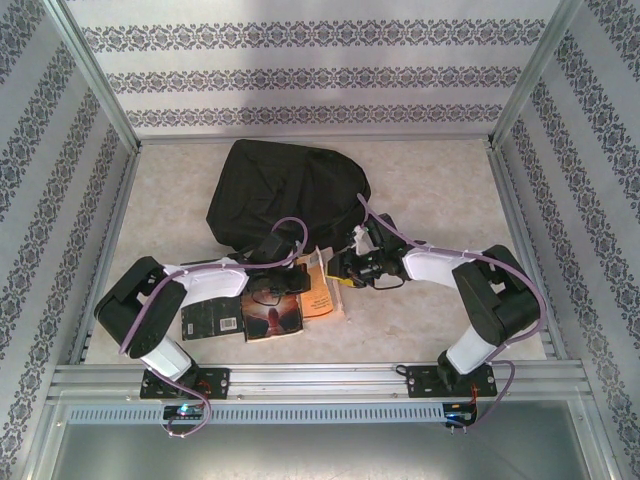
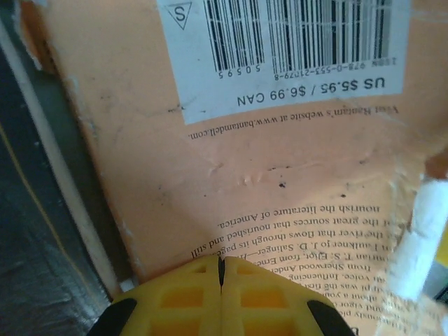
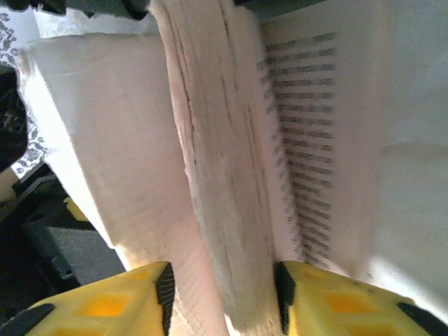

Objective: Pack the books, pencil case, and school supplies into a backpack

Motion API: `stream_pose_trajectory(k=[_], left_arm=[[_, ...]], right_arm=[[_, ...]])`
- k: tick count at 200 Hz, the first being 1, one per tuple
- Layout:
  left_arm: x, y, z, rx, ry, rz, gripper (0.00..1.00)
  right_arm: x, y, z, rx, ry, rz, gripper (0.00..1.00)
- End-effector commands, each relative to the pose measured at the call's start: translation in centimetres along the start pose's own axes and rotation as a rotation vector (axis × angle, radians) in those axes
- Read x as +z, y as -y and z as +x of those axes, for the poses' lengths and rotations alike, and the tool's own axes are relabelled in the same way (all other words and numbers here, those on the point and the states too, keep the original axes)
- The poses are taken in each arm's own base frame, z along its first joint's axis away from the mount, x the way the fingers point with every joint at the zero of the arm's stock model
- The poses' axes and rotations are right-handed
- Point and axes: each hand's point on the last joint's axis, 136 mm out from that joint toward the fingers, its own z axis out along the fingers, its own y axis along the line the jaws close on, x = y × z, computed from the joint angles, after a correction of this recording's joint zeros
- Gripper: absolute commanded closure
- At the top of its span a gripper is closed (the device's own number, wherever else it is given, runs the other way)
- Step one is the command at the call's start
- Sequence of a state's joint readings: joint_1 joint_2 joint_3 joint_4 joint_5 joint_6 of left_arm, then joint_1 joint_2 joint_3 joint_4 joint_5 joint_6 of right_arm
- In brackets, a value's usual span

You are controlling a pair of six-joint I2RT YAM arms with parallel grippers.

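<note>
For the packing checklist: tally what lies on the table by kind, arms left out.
backpack: 1
books: 3 (black book, dark brown book, orange book)
Total: 4

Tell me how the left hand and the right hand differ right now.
The left hand has its fingers pressed together with nothing between them; the right hand has its fingers apart. The left hand faces the orange book's back cover, near the barcode; the right hand straddles a thick block of pages, with a gap on one side. Both have yellow fingers and are close against a book.
</note>
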State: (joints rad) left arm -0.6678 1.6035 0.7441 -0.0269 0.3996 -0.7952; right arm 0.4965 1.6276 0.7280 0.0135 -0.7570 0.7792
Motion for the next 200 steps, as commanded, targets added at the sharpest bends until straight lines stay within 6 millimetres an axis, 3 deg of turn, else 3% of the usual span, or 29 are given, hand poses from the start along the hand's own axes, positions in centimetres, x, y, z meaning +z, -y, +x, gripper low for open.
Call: stream_pose_trajectory(k=[1, 28, 77, 122, 185, 200], left_arm=[[1.7, -2.1, 1.4, -0.025, -0.033, -0.048, 1.00], [1.6, -2.2, 1.5, -0.022, -0.034, -0.051, 1.00], [1.7, -2.7, 1.8, -0.025, -0.041, -0.061, 1.00], [1.9, -2.8, 1.9, -0.032, -0.045, -0.061, 1.00], [2.2, -3.0, 2.2, -0.040, -0.060, -0.060, 1.00], [2.2, -3.1, 2.3, -0.044, -0.063, -0.063, 1.00]], right_arm=[[0.9, -1.6, 1.8, -0.049, -0.091, -0.056, 0.50], [1.8, -0.7, 1.7, -0.031, -0.098, -0.046, 0.42], [1.2, -0.4, 1.4, -0.023, -0.053, -0.047, 0.41], [-0.3, -1.8, 1.1, -0.024, 0.008, -0.112, 0.43], [-0.3, -3.1, 1.5, -0.023, 0.005, -0.198, 0.41], [-0.5, -3.5, 1.5, -0.025, 0.022, -0.221, 0.47]])
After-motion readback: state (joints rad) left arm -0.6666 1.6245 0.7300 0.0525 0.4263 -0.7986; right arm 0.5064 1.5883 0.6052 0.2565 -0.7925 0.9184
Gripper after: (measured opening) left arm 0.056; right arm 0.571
